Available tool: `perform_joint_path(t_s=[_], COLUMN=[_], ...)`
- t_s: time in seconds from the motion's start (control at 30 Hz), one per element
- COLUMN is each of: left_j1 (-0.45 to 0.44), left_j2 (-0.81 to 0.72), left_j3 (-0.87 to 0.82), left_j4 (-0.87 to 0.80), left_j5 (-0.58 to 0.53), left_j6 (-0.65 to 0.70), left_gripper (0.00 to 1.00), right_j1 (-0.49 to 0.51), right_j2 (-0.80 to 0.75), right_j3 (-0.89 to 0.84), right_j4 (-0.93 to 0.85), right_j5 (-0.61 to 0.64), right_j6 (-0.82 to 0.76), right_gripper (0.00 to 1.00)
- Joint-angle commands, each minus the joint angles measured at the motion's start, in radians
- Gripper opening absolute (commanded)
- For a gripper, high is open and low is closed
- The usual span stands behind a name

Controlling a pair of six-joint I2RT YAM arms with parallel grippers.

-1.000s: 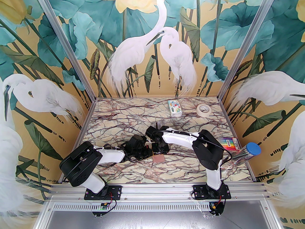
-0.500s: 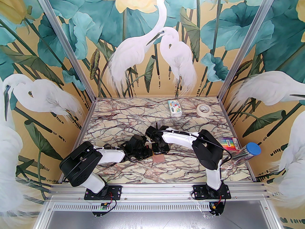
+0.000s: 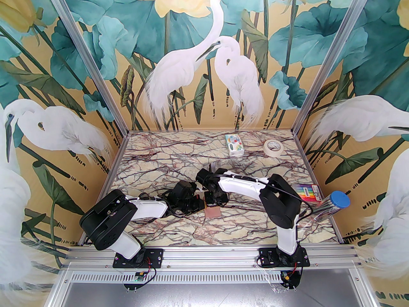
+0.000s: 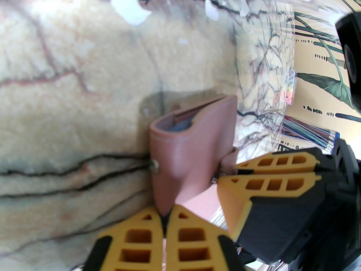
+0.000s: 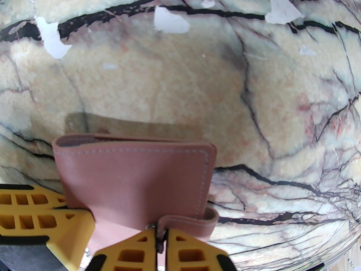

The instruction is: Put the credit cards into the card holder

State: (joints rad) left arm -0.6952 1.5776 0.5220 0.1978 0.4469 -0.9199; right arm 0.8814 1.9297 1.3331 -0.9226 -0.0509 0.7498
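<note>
The card holder (image 3: 213, 213), a dusty-pink folding wallet, is held just above the table's middle between both grippers. My left gripper (image 4: 165, 212) is shut on its lower folded edge, close to the metal snap. My right gripper (image 5: 160, 233) is shut on the holder's snap strap (image 5: 191, 222). In the left wrist view the holder (image 4: 191, 151) stands on edge with its pocket gaping open. The holder's grey-blue inner sleeves show inside that pocket. The right gripper's yellow fingers (image 4: 270, 162) come in from the right of that view.
At the back lie a colourful tissue pack (image 3: 234, 145) and a roll of tape (image 3: 273, 147). A clear stand (image 3: 214, 166) sits behind the right wrist. A pen pack (image 3: 308, 193) and a blue-capped clear tube (image 3: 332, 205) lie at the right edge.
The right gripper has closed on the holder's strap, and its arm has shifted slightly. The left arm has stayed still, shut on the holder.
</note>
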Motion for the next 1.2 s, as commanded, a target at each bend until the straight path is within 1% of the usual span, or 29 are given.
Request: perform_joint_path(t_s=[0.0, 0.63, 0.73, 0.8, 0.9, 1.03, 1.17], left_j1=[-0.007, -0.007, -0.007, -0.007, -0.007, -0.007, -0.005], left_j2=[0.004, -0.018, -0.041, -0.057, -0.084, -0.129, -0.211], left_j3=[0.003, 0.003, 0.009, 0.02, 0.039, 0.065, 0.083], left_j4=[-0.08, -0.098, -0.131, -0.163, -0.215, -0.298, -0.404], left_j5=[-0.048, -0.055, -0.072, -0.084, -0.104, -0.15, -0.221], left_j6=[0.027, 0.027, 0.037, 0.046, 0.064, 0.086, 0.103], left_gripper=[0.0, 0.0, 0.14, 0.26, 0.4, 0.51, 0.65], right_j1=[-0.022, -0.097, -0.099, -0.098, -0.099, -0.098, -0.096], right_j2=[-0.029, -0.181, -0.221, -0.258, -0.309, -0.364, -0.416], right_j3=[-0.038, -0.192, -0.209, -0.219, -0.227, -0.229, -0.227], right_j4=[0.038, 0.159, 0.162, 0.156, 0.142, 0.149, 0.181], right_j5=[0.019, -0.096, -0.126, -0.147, -0.165, -0.242, -0.323], right_j6=[-0.014, -0.017, -0.024, -0.03, -0.035, -0.028, -0.01], right_gripper=[0.0, 0.0, 0.0, 0.0, 0.0, 0.0, 0.0])
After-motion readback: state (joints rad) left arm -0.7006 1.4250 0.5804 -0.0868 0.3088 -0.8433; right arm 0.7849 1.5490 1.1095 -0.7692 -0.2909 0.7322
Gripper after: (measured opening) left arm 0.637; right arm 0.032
